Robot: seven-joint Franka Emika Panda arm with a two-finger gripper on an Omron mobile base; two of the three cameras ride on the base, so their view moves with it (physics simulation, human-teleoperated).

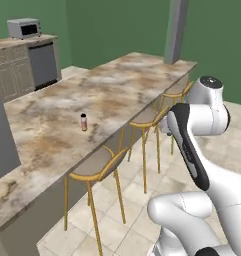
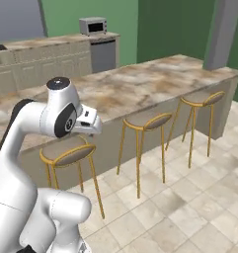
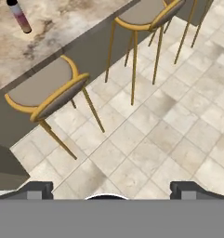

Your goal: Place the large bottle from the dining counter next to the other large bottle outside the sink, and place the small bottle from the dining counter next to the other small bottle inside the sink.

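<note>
1. The small bottle (image 1: 83,122) is being seen standing upright on the dining counter (image 1: 92,95), near the edge lined with stools (image 1: 99,167).
2. The gripper (image 3: 111,188) is being held over the floor tiles beside the dining counter, jaws spread wide with nothing between them.

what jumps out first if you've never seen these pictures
The long marble-look dining counter runs across the room, with one small bottle standing alone on it. Yellow-framed stools line its near side over pale floor tiles, and the white arm's open gripper hangs above the floor.
</note>
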